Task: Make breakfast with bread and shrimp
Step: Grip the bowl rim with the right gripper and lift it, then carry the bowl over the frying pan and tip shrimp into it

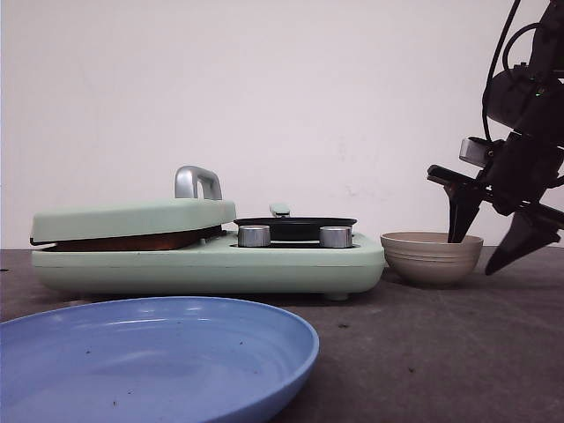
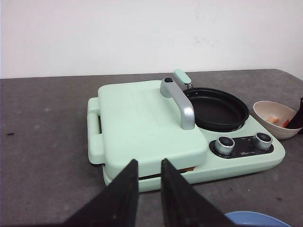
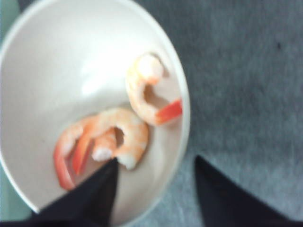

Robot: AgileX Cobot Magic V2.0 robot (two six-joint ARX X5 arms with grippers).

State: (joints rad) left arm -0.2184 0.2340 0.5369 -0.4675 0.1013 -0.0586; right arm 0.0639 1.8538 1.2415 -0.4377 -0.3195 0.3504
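Three curled pink-orange shrimp (image 3: 124,137) lie in the beige ribbed bowl (image 1: 431,256). My right gripper (image 3: 156,160) is open and straddles the bowl's rim. One finger is inside, its tip touching a shrimp, and the other hangs outside over the table. In the front view the right gripper (image 1: 471,256) reaches down at the far right. The bread is under the shut lid (image 2: 142,118) of the green breakfast maker. Only a brown crust edge (image 1: 132,241) shows in the slit. My left gripper (image 2: 149,162) hovers in front of the maker with a narrow gap between its fingers, holding nothing.
A round black pan (image 2: 218,109) sits in the maker's right half, behind two silver knobs (image 1: 254,235). The lid has a silver handle (image 1: 197,181). A blue plate (image 1: 150,352) lies at the front left. The bowl (image 2: 274,118) stands right of the maker.
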